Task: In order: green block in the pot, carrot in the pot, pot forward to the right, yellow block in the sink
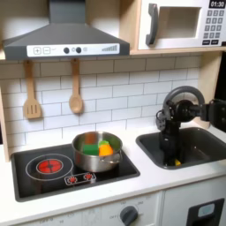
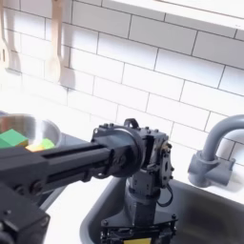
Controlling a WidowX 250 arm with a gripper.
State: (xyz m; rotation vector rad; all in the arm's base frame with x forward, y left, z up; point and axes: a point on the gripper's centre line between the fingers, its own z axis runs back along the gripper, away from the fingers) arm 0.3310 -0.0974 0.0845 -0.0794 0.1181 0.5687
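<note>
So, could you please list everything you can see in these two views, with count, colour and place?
Pot: one, silver, on the stovetop's right side in the first exterior view.
Green block: one, green, inside the pot.
Carrot: one, orange, inside the pot beside the green block.
Yellow block: one, yellow, low in the sink under the gripper.
Sink: one, dark grey, right of the stovetop in the first exterior view.
Faucet: one, grey, behind the sink.
Stovetop: one, black with red rings.
Wooden utensils: two, hanging on the tiled wall.
Range hood: one, grey.
Microwave: one, upper right.
Gripper: one, black, reaching down into the sink; jaw state unclear.
</note>
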